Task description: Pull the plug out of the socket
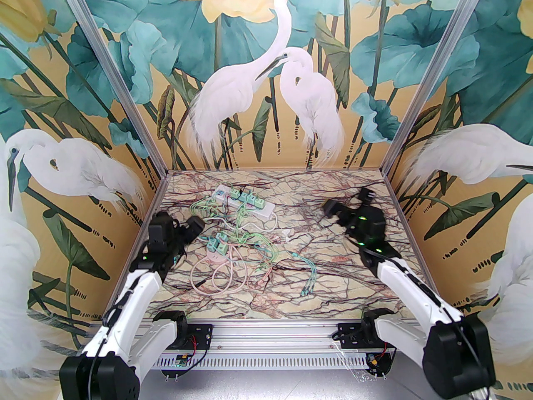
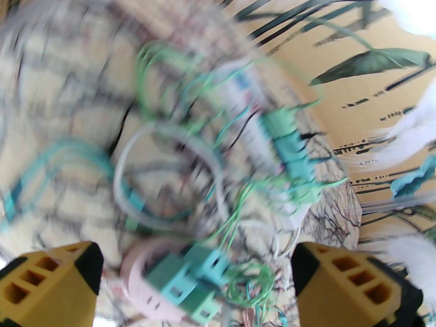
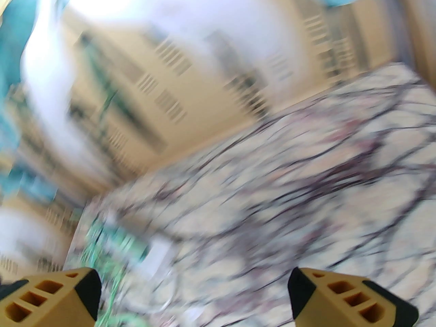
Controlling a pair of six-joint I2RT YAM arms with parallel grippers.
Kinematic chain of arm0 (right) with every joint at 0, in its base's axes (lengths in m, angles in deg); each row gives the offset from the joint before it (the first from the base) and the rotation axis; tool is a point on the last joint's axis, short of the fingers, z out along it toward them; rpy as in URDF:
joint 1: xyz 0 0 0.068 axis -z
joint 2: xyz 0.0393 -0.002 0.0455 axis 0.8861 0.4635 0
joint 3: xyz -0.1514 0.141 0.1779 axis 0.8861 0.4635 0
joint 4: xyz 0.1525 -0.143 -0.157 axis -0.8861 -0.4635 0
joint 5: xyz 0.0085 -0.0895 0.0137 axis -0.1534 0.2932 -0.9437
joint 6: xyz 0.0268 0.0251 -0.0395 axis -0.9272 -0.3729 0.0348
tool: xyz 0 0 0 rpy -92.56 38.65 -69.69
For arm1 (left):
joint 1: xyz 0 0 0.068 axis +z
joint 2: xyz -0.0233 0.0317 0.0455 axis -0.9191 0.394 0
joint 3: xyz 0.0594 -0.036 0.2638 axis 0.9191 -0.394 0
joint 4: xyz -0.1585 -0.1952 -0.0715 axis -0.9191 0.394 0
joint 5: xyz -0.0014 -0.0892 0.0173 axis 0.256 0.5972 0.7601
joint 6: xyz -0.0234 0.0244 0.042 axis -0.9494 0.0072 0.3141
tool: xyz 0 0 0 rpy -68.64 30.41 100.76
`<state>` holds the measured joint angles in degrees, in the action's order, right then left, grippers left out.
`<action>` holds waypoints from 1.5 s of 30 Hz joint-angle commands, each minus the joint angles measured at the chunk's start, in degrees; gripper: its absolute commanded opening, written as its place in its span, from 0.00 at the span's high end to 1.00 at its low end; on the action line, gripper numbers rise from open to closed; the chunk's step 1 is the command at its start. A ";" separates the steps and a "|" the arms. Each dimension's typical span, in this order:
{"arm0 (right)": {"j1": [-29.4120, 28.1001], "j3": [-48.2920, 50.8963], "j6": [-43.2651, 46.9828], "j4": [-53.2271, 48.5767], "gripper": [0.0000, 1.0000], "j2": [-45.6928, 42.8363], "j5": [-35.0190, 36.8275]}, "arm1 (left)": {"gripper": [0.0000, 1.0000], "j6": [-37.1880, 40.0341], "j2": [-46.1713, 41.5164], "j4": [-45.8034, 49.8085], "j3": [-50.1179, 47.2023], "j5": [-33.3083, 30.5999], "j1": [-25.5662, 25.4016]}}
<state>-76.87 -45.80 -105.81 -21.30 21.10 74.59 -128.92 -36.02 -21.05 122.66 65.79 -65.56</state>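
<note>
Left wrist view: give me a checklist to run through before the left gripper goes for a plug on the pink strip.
1. Left gripper open: ok, fingers wide apart, nothing held.
2. Green plugs seated in pink strip: ok, by the top view.
3. Plugs centred ahead between the fingers: ok, roughly.
4. View sharp enough to single out one plug: not ok, blurred.
5. Cables clear of the plugs: not ok, tangled around them.
6. Right gripper out of the way: ok, open, off to the right.
</note>
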 commanded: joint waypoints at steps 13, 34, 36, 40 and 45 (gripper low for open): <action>-8.18 -2.09 4.96 -2.00 0.01 5.31 -2.05 | 0.63 -8.26 3.89 -0.40 -6.56 -0.42 0.17; -13.77 -3.76 7.17 -2.45 0.01 10.89 -1.13 | 0.65 -7.62 15.47 -15.42 -9.02 11.15 -0.29; -14.52 -4.56 7.13 -3.54 0.01 11.62 0.75 | 0.65 -9.14 14.86 -16.15 -9.93 11.96 -1.19; -15.31 -5.37 7.45 -4.40 0.01 12.30 2.09 | 0.65 -13.30 13.18 -17.65 -11.62 11.13 -4.64; -16.12 -5.69 7.54 -5.39 0.01 12.48 3.69 | 0.66 -17.99 13.12 -20.60 -12.43 9.55 -10.48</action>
<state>-92.36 -49.82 -99.01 -25.15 33.19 75.62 -142.62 -22.32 -37.81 110.85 74.59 -73.56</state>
